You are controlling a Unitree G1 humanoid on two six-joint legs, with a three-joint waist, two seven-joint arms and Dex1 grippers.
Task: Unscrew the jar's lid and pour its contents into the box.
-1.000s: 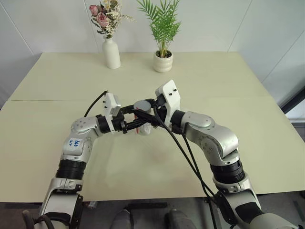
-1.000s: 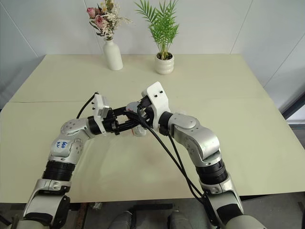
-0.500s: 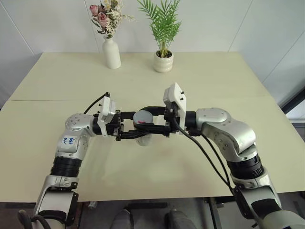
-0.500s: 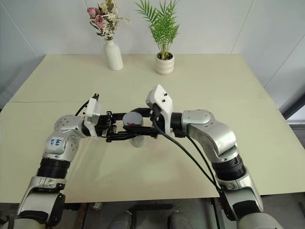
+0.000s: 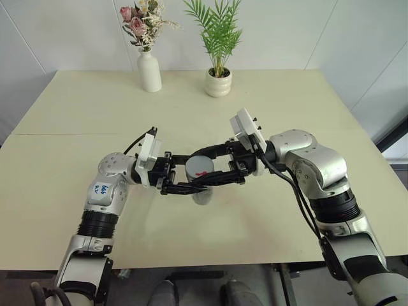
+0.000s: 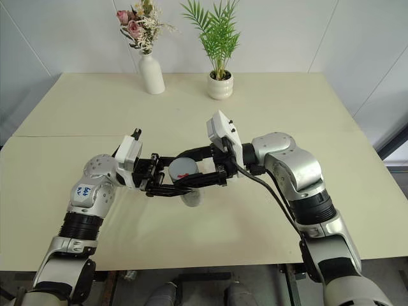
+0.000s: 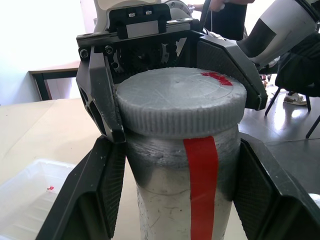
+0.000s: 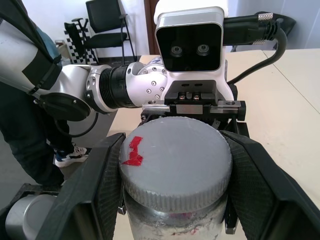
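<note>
The jar (image 7: 182, 200), clear with a red stripe, hangs upright above the table (image 5: 306, 102). My left gripper (image 7: 180, 152) comes in from the left and is shut on the jar's body just under the cap. My right gripper (image 8: 176, 160) faces it from the right and is shut on the grey lid (image 5: 199, 167), which sits on the jar and bears a red mark. The contents are hidden inside the jar. In the left wrist view the clear box (image 7: 22, 205) lies on the table below and beside the jar.
A white vase of flowers (image 5: 149, 70) and a potted plant (image 5: 218, 81) stand at the table's far edge. A person (image 8: 20, 100) and chairs (image 8: 107, 27) are beyond the table.
Both arms have drawn back toward me with the jar between them. Both wrists have turned, the right one more, so the grippers now face each other across the jar.
</note>
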